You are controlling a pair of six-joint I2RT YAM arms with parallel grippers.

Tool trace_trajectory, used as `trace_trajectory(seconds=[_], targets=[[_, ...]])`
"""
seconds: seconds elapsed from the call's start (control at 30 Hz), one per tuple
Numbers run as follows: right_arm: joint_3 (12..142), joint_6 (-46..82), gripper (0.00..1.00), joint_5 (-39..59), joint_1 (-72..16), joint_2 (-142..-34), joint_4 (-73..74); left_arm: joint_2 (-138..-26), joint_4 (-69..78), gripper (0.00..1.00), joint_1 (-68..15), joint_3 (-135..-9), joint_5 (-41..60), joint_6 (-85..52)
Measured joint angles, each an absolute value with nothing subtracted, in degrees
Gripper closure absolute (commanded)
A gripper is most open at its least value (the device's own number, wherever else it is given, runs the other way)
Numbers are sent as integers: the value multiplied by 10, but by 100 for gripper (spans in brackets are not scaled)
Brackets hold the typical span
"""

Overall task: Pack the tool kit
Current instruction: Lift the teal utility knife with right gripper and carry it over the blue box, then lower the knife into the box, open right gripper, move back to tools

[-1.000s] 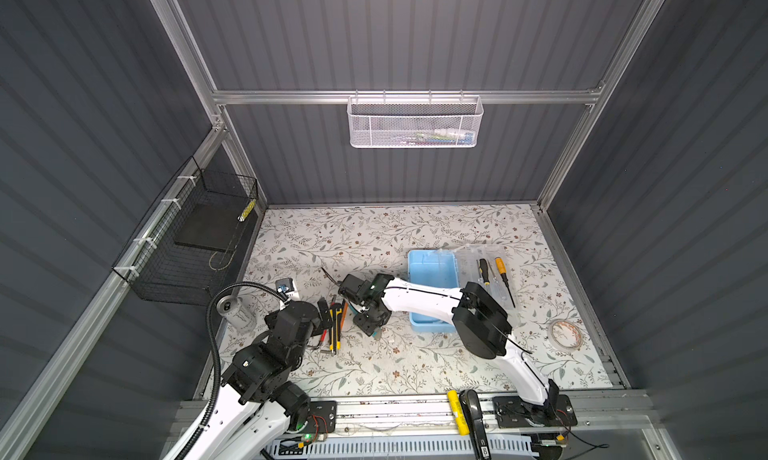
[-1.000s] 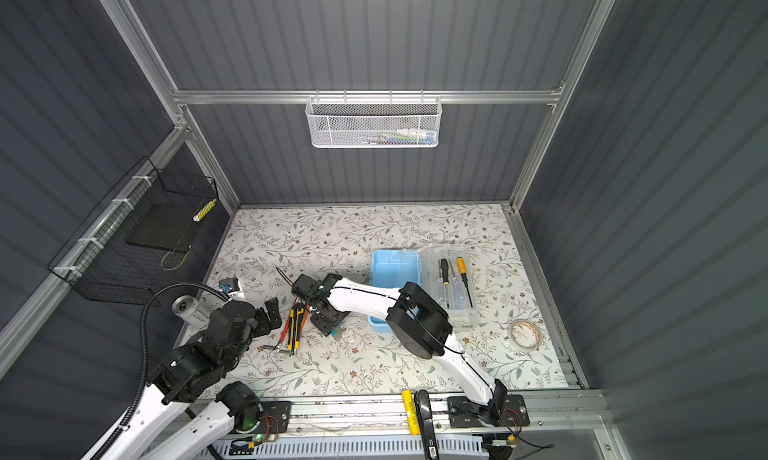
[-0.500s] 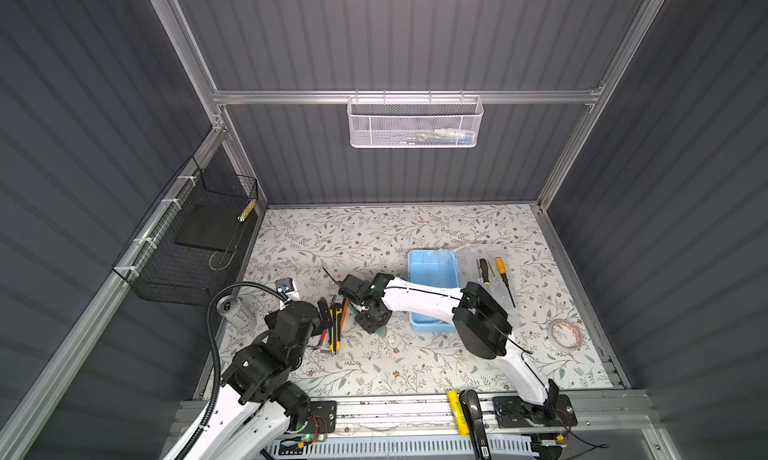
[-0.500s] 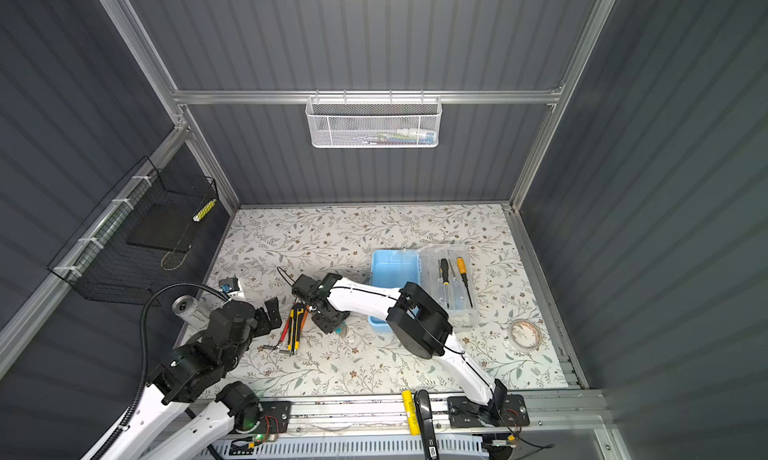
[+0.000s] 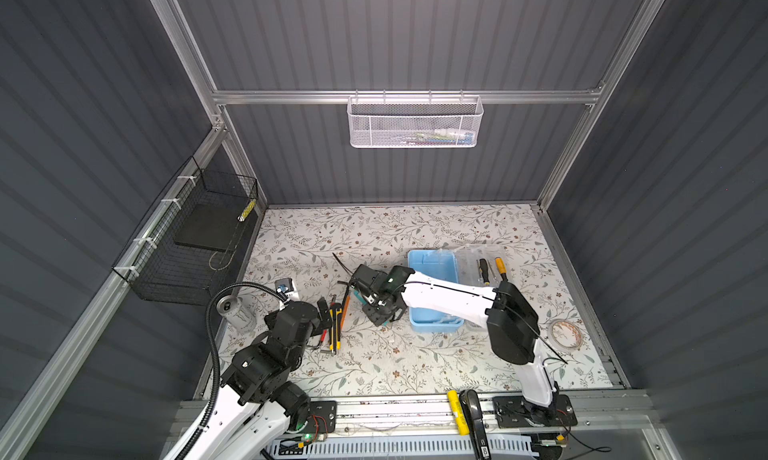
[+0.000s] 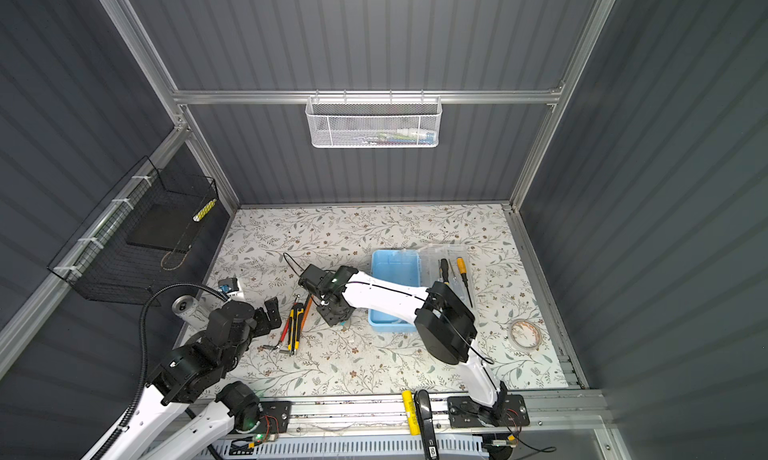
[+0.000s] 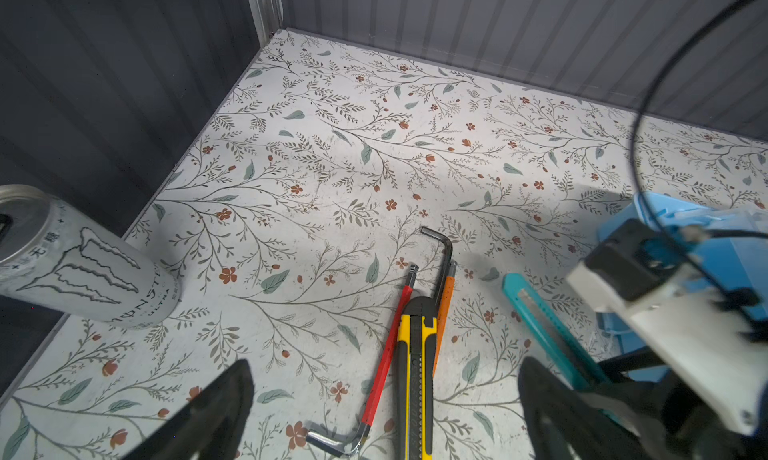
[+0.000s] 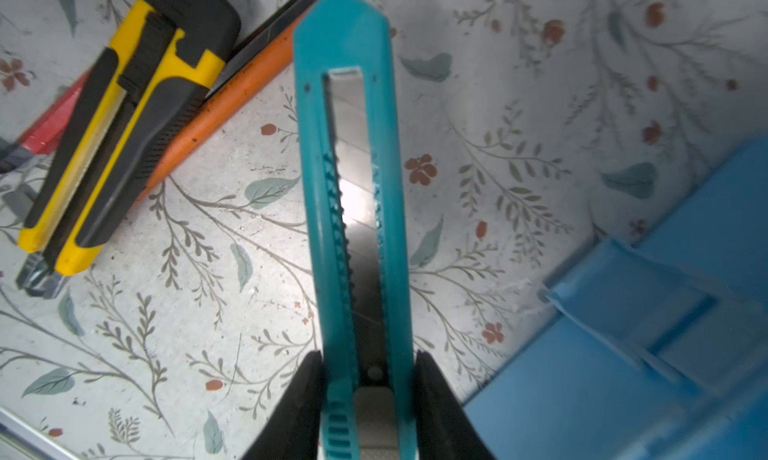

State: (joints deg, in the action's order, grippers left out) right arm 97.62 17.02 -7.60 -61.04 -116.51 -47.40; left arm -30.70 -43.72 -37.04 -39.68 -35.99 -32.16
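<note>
The tool kit's light-blue box (image 5: 432,287) lies open mid-table in both top views, its clear lid (image 5: 469,258) beside it. The lid holds a black-handled screwdriver (image 5: 483,266) and a yellow-handled screwdriver (image 5: 500,266). My right gripper (image 8: 368,395) is shut on the back end of a teal utility knife (image 8: 353,187), just left of the box. The knife's tip points at an orange hex key (image 8: 232,100). A yellow utility knife (image 7: 415,374), a red hex key (image 7: 382,354) and a black hex key (image 7: 444,250) lie together on the table. My left gripper (image 7: 386,416) hangs open above them.
A silver drink can (image 5: 232,308) stands at the table's left edge. A tape roll (image 5: 563,333) lies at the right. A black wire basket (image 5: 195,237) hangs on the left wall and a white mesh basket (image 5: 415,123) on the back wall.
The right gripper's jaws have closed onto the teal utility knife. The right arm has lifted the knife and the left arm has stayed still.
</note>
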Motion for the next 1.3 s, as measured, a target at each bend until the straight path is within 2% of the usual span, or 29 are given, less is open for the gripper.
trace_trajectory(seconds=[0.57, 0.9, 1.03, 1.17, 1.3], targets=[[772, 271, 79, -164, -469, -895, -468, -310, -437, 0, -370, -397, -359, -322], [665, 302, 77, -167, -401, -856, -439, -310, -437, 0, -370, -397, -358, -322], [659, 302, 72, -159, -394, -875, -423, -310, -437, 1, -370, -397, -358, -322], [660, 302, 57, -152, -391, -903, -409, -310, -437, 1, -370, -397, -358, -322], [662, 300, 49, -155, -390, -917, -410, -310, -437, 0, -370, -397, -358, -322]])
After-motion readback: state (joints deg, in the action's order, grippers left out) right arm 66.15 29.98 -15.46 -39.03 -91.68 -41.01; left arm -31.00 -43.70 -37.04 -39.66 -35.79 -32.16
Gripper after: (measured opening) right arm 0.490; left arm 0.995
